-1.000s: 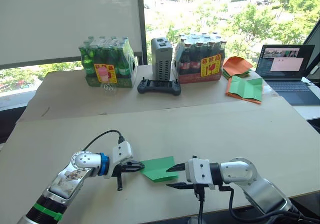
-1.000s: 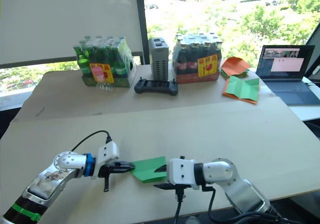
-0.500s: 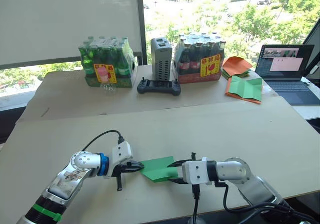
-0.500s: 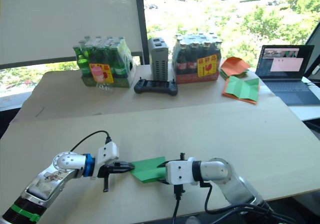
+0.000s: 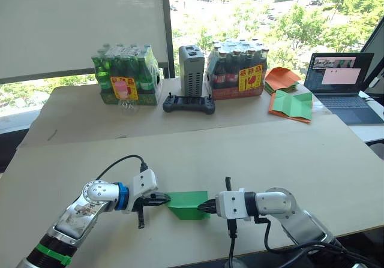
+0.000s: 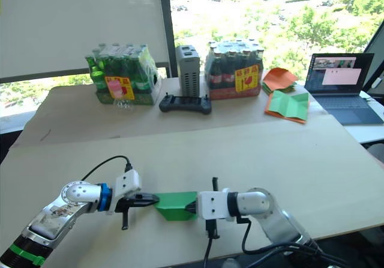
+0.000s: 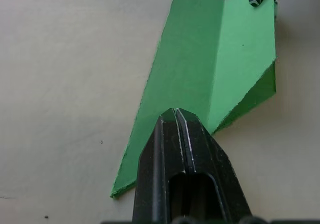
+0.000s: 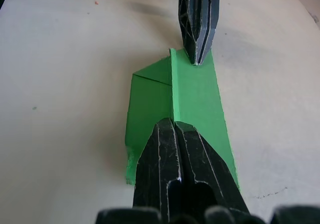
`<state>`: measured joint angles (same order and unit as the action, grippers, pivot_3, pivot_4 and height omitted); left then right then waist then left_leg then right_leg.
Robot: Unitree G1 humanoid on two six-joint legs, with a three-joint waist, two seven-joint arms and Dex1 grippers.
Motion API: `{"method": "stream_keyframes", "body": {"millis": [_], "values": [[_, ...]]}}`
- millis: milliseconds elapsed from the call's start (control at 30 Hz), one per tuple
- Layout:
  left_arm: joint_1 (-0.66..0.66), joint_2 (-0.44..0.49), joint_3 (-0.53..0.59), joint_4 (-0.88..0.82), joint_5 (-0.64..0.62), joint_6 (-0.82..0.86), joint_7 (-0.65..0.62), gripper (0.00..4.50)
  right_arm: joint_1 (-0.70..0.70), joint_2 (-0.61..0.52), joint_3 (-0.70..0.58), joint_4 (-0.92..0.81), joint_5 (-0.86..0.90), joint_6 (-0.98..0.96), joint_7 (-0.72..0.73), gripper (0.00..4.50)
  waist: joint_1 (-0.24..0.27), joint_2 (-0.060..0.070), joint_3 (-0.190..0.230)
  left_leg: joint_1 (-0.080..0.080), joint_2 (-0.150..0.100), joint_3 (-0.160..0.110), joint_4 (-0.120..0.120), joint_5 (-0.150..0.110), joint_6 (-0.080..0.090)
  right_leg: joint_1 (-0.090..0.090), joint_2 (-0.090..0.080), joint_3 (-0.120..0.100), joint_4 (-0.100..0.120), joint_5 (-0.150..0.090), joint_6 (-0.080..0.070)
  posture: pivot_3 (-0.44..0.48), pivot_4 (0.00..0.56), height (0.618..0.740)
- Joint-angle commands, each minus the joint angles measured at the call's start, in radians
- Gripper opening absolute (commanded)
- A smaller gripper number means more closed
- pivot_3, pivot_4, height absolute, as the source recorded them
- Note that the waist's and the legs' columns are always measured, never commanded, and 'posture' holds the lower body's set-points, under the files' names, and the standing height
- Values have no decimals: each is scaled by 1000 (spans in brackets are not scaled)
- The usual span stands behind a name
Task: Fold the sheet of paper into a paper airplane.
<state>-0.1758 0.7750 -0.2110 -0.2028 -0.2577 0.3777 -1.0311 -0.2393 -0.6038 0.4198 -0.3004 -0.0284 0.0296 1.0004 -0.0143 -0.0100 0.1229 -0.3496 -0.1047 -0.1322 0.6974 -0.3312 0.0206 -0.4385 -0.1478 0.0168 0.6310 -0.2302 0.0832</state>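
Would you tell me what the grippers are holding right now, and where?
Both pinch the sheet of paper: the left gripper at its left edge, the right gripper at its right edge.

Pretty bright daylight pouring in from the big far window (image 5: 264, 16), trees outside a bit washed out, pale wooden tabletop (image 5: 288, 154) evenly lit with soft faint shadows, wrist close-ups crisp, black fingertips (image 7: 175, 134) slightly soft up close

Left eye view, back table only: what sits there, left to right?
Green bottle pack → grey box with the black controller in front of it → dark bottle pack → orange paper pile → green sheet edged by orange paper → laptop.
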Motion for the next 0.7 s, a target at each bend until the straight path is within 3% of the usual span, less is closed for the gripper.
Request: {"method": "stream_keyframes", "body": {"millis": [33,300,700], "values": [[24,12,-6,24,35,9,7,0,-56,34,-22,-22,69,95,15,42,-1,0,0,0,0,0,0,0,0,0,0,0,0,0,0,0,150,735],[39,5,-9,25,41,-5,13,0,-155,35,-1,55,85,277,69,42,0,0,0,1,0,0,-1,0,0,0,0,0,0,0,0,0,150,735],[39,18,20,-137,-14,139,46,0,-145,81,36,158,26,318,6,42,1,0,0,1,0,0,-1,0,0,0,0,0,0,0,-1,0,150,735]]}}
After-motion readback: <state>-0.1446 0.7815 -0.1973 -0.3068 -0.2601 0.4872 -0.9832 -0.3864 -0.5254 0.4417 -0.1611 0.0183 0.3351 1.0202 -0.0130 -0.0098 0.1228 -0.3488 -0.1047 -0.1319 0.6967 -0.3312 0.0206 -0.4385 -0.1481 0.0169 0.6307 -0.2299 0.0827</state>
